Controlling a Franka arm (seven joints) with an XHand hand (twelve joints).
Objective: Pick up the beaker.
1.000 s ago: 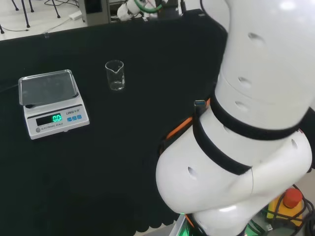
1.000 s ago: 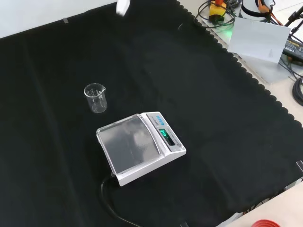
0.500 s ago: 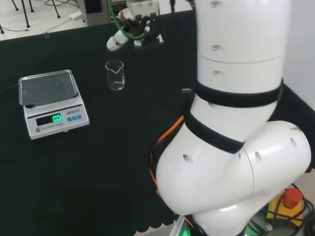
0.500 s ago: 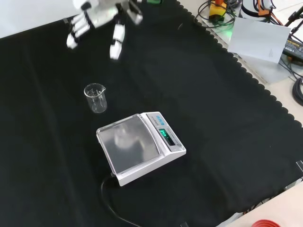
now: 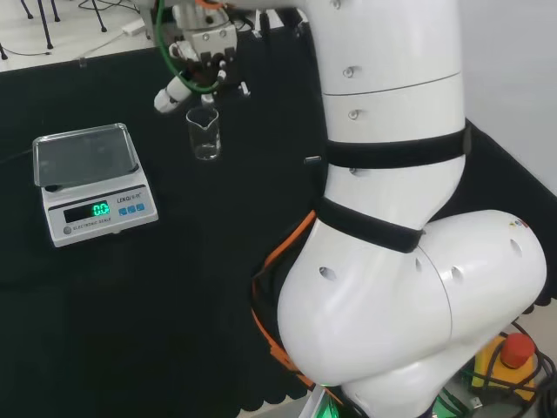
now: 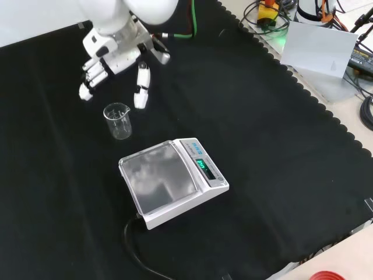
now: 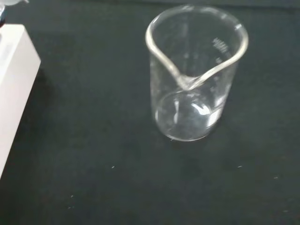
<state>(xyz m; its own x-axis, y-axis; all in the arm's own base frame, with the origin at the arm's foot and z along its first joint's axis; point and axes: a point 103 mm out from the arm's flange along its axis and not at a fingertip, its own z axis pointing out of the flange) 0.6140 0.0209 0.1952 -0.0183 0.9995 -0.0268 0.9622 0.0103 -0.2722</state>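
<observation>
A small clear glass beaker [image 5: 204, 133] [image 6: 118, 121] [image 7: 194, 72] stands upright on the black cloth and looks empty, its spout plain in the wrist view. My hand [image 6: 114, 57] [image 5: 196, 65] hangs open just above and behind it in the front view, fingers straight and spread, pointing down toward the beaker. A small gap separates the nearest fingertip [image 6: 140, 101] from the beaker's rim. Nothing is held.
A white digital scale [image 6: 172, 181] [image 5: 90, 181] with a lit green display sits close to the beaker, its black cable [image 6: 137, 254] trailing toward the front edge. The scale's white side [image 7: 11, 89] appears in the wrist view. The arm's white links [image 5: 392, 218] rise at the head view's right.
The hand has swept in from the front view's top and come down to just above the beaker. The arm's links have swung left in the head view. Beaker and scale have not moved.
</observation>
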